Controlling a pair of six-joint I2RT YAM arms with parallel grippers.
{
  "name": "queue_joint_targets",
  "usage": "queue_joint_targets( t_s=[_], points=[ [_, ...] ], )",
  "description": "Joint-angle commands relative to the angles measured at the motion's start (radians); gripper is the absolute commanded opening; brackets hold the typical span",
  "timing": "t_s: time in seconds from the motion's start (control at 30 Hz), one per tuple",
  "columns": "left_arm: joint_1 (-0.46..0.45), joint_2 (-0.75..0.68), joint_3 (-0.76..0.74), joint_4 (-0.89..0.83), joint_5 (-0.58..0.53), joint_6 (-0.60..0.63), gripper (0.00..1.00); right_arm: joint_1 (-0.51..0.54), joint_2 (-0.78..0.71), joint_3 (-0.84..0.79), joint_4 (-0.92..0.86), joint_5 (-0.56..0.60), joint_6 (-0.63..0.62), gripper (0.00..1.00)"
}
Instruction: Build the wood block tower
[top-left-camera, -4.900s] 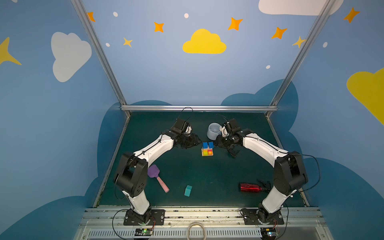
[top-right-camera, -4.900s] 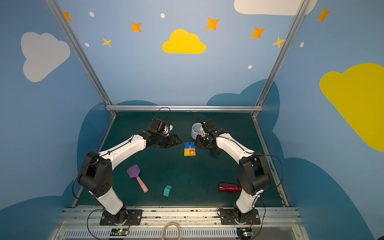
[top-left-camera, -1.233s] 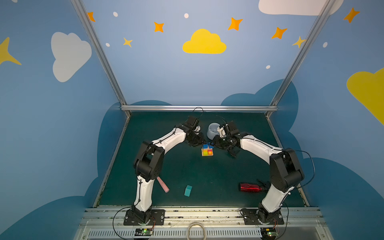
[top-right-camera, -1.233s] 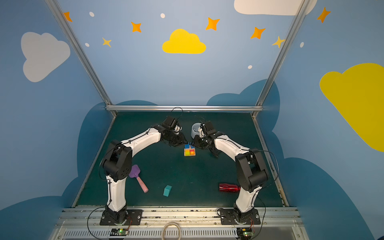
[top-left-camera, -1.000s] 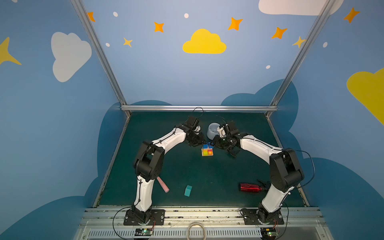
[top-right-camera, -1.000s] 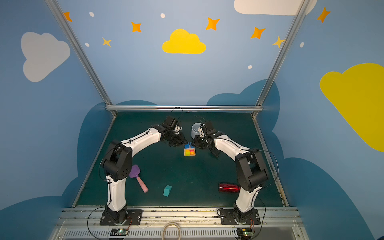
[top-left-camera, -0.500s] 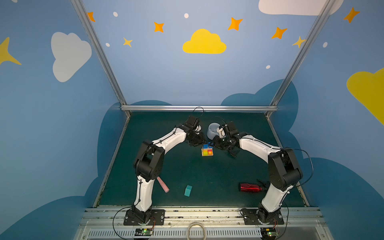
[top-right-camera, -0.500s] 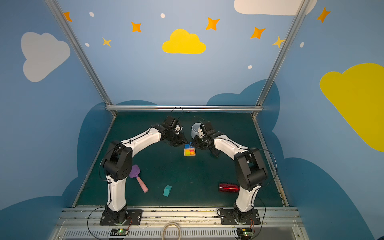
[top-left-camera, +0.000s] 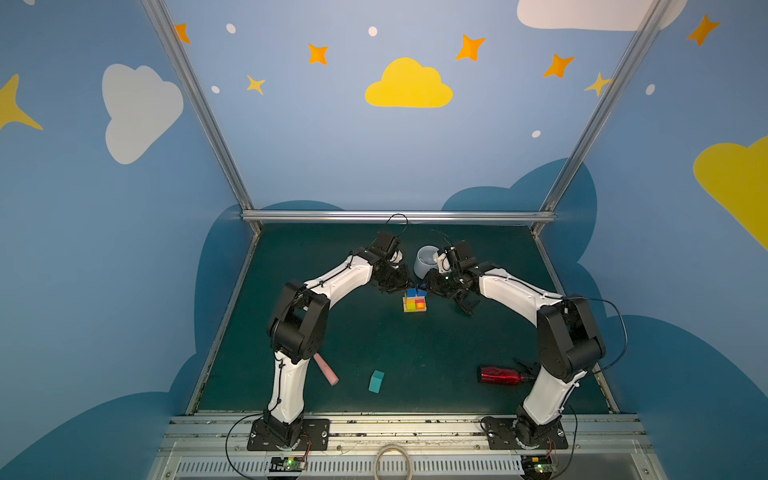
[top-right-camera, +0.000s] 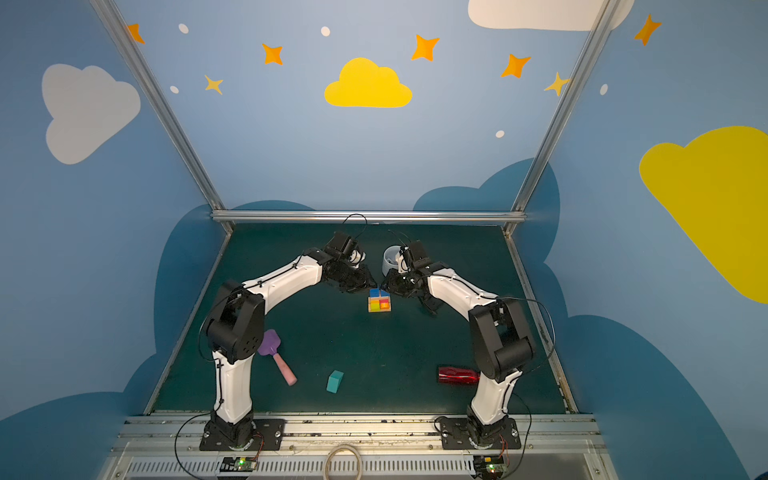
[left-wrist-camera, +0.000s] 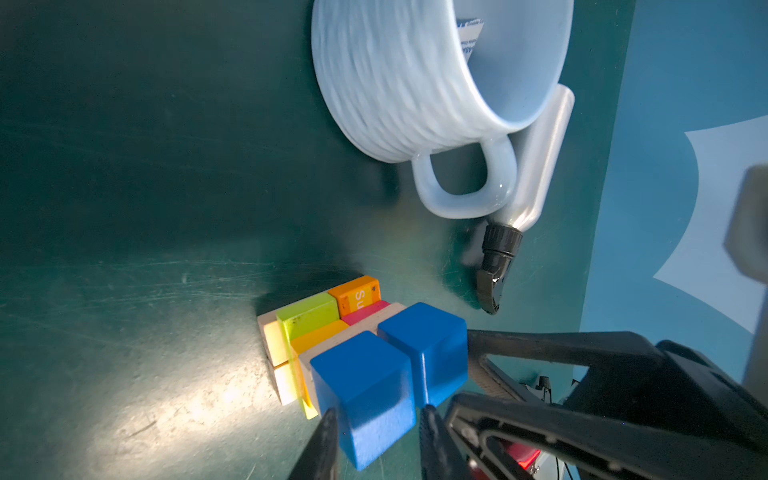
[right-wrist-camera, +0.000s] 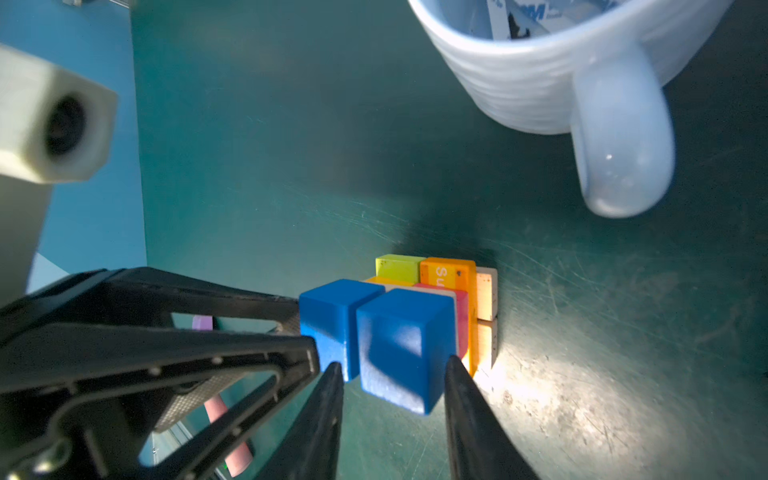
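The tower (top-left-camera: 414, 305) (top-right-camera: 379, 304) stands mid-table: tan bars lowest, then yellow-green and orange bars and a pink cube, with two blue cubes side by side on top at the far side. In the left wrist view my left gripper (left-wrist-camera: 376, 440) is shut on one blue cube (left-wrist-camera: 365, 399). In the right wrist view my right gripper (right-wrist-camera: 392, 374) straddles the other blue cube (right-wrist-camera: 405, 345), with a thin gap at one finger. In both top views the two grippers meet tip to tip over the tower. A teal house-shaped block (top-left-camera: 376, 381) (top-right-camera: 334, 381) lies alone near the front.
A white mug (top-left-camera: 424, 261) (top-right-camera: 390, 259) stands just behind the tower, close to both wrists, with a white tube with a black cap (left-wrist-camera: 536, 166) beside it. The purple spatula (top-right-camera: 270, 345) lies front left. A red bottle (top-left-camera: 503, 375) lies front right.
My right gripper's jaws have widened a little around its blue cube. Both arms have stayed almost still over the last second; earlier the left arm had reached in toward the tower.
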Motion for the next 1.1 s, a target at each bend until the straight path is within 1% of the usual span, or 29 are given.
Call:
queue_joint_targets(
  t_s=[0.0,0.23,0.63,1.07],
  points=[
    [-0.003,0.022,0.032,-0.010,-0.004,-0.004,0.35,-0.004,0.015,0.030,-0.017,0.010,-0.019,0.40],
    [-0.004,0.020,0.034,-0.012,-0.005,-0.002,0.34,-0.007,0.032,0.044,-0.022,0.006,-0.024,0.39],
    [-0.003,0.027,0.041,-0.020,-0.004,-0.005,0.33,-0.006,0.040,0.048,-0.017,-0.011,-0.021,0.33],
    [-0.002,0.023,0.033,-0.015,0.003,-0.014,0.33,-0.005,0.049,0.054,-0.017,-0.018,-0.022,0.33]
  ],
)
